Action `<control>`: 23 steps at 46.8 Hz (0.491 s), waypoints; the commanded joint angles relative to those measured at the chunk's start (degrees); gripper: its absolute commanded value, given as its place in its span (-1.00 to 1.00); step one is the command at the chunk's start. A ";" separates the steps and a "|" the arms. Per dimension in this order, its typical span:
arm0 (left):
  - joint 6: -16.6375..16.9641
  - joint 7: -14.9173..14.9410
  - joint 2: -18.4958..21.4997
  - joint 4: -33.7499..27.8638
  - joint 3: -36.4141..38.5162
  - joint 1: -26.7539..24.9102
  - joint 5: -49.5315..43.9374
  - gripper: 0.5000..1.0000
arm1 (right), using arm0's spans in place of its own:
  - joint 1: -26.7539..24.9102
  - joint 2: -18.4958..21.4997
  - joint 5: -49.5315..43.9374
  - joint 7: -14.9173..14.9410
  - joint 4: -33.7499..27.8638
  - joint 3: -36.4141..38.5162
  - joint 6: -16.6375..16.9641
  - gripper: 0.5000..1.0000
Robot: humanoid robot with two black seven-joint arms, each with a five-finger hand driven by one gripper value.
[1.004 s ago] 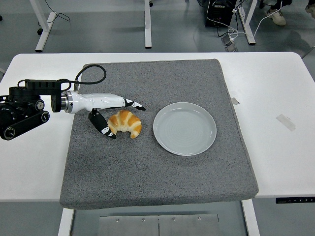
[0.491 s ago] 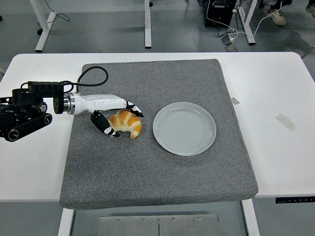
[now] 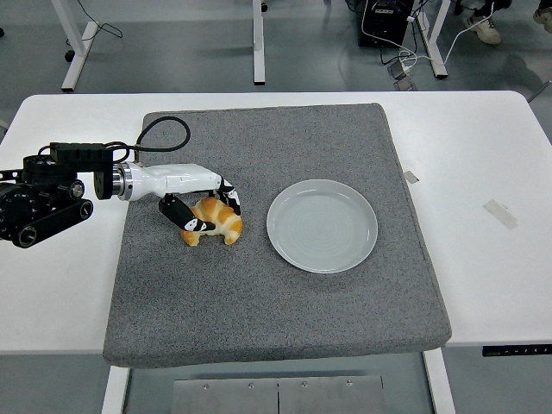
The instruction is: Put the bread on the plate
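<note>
Golden-brown crescent bread (image 3: 216, 222) lies on the grey felt mat (image 3: 276, 293) — the white left hand (image 3: 210, 207) curls round it, fingers pinching its sides — just left of the round pale plate (image 3: 322, 226).

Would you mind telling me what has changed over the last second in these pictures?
The left hand has closed: its fingers, spread beside the croissant a second ago, now curl over it in a grasp. The croissant shifted slightly left. It remains on the grey mat; the plate is unmoved and bare.
</note>
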 commanded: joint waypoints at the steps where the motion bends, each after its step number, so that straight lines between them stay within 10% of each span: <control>1: 0.02 0.01 -0.44 0.23 -0.05 -0.19 -0.13 -0.98 | -0.04 0.00 0.01 0.02 0.00 0.00 0.00 1.00; 23: -0.69 0.01 -0.53 0.67 -0.66 -2.74 -5.13 -1.00 | 0.04 0.00 0.01 -0.07 0.00 0.00 0.00 1.00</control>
